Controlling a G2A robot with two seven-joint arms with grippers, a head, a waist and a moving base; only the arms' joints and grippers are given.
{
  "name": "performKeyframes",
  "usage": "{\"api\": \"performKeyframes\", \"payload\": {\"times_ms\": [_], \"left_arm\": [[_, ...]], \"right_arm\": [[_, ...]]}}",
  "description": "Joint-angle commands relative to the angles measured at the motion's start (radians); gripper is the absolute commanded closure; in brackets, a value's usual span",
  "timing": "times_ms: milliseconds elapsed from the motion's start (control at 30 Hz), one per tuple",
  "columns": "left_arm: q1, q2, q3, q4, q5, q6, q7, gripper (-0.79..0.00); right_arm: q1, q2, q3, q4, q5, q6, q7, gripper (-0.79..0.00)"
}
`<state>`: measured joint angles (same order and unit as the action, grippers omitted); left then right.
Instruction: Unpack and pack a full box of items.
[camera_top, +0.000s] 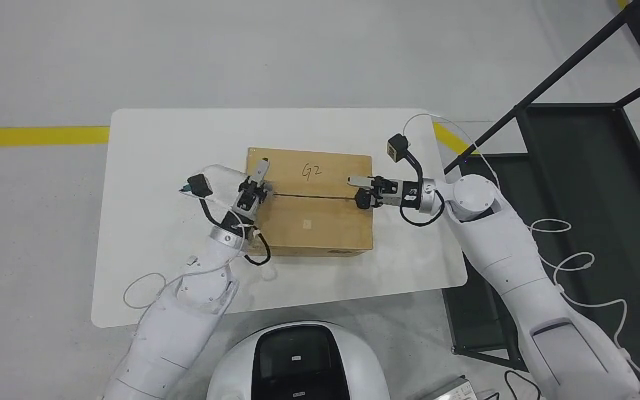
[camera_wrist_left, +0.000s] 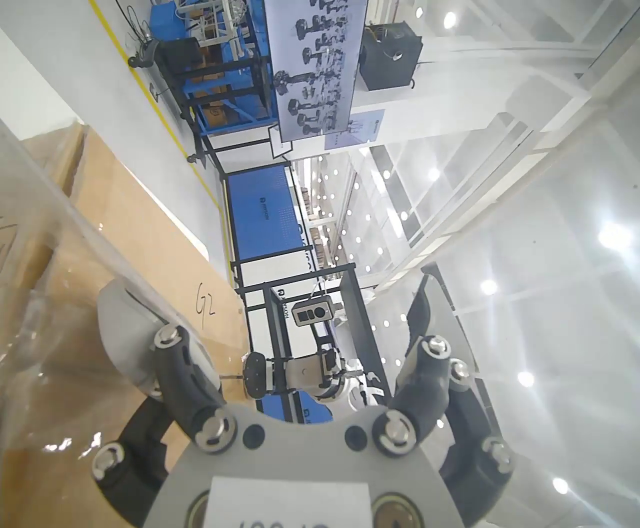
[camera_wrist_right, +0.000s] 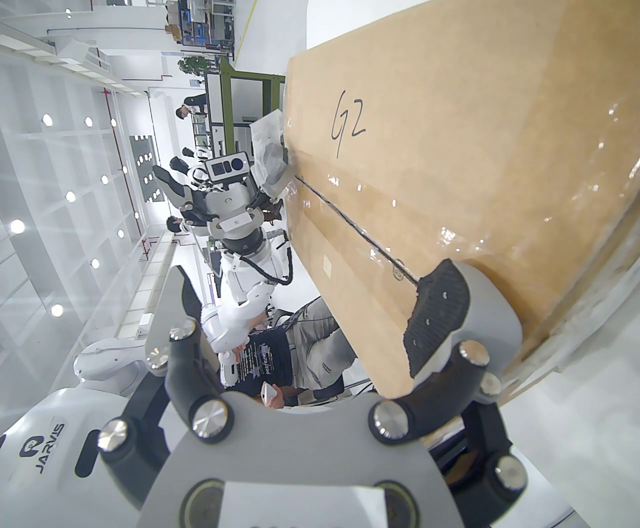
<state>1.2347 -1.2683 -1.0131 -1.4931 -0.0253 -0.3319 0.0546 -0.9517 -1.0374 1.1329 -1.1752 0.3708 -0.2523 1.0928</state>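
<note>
With left gripper (camera_top: 260, 180) and right gripper (camera_top: 358, 190) both spread wide, we fear loose clear tape (camera_wrist_right: 267, 135) sticking and dragging the brown cardboard box (camera_top: 310, 222).

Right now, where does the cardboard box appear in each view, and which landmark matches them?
Top view: the cardboard box sits between the left pincer and the right pincer.
Left wrist view: the box runs past one finger of the left pincer.
Right wrist view: the box stretches away from one finger of the right pincer.
Shared landmark: the handwritten mark on its top.
</note>
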Motion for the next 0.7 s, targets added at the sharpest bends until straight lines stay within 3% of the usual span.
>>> {"api": "performKeyframes", "payload": {"times_ms": [0, 300, 667], "left_arm": [[-0.01, -0.003, 0.014, -0.001, 0.056, 0.041, -0.004, -0.785], [-0.037, -0.026, 0.075, 0.045, 0.186, 0.074, 0.016, -0.785], [-0.067, -0.051, 0.134, 0.075, 0.333, 0.047, 0.043, -0.785]], "right_arm": [[0.0, 0.0, 0.0, 0.0, 0.0, 0.0, 0.0, -0.785], [0.0, 0.0, 0.0, 0.0, 0.0, 0.0, 0.0, -0.785], [0.0, 0.0, 0.0, 0.0, 0.0, 0.0, 0.0, -0.785]]}}
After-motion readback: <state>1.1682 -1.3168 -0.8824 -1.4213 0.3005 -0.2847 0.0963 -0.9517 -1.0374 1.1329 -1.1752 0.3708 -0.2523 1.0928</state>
